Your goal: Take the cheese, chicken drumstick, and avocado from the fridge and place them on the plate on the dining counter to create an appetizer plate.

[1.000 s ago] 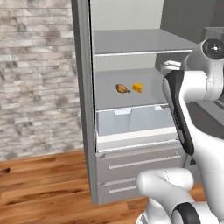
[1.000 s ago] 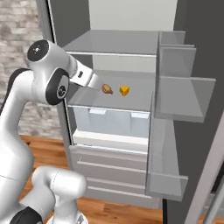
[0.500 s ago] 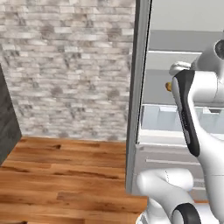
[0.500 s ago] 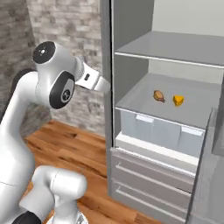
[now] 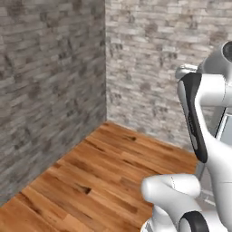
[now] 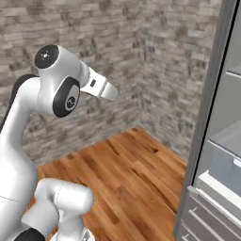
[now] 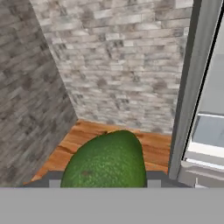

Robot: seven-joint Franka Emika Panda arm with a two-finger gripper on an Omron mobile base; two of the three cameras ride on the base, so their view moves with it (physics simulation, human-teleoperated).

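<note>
Since half a second ago the base has swung away from the fridge point(image 6: 221, 122), so both base views have shifted wholesale: the shelves with the drumstick and cheese have slid out of frame, and a corner of brick wall point(image 5: 54, 81) and wooden floor point(image 5: 104, 176) now lies ahead of the arm.

From the hand camera, the avocado point(image 7: 106, 161) sits right between the jaws, a dark green rounded mass rising from the bottom edge. The finger tips point(image 7: 54, 179) show as small grey stubs, one at each side of its base, touching it. The jaws are clamped on the avocado, held part-way apart by its width.

Beyond the avocado, ahead of the jaws, lie the floor and the brick wall corner. To the right of the jaws stands the grey upright edge of the fridge, with a pale shelf and a translucent drawer front just past it.

From the right base camera, the white arm bends at its dark elbow joint and the hand points toward the wall corner, with the fridge's frame, shelves and lower drawers well off to its right.
</note>
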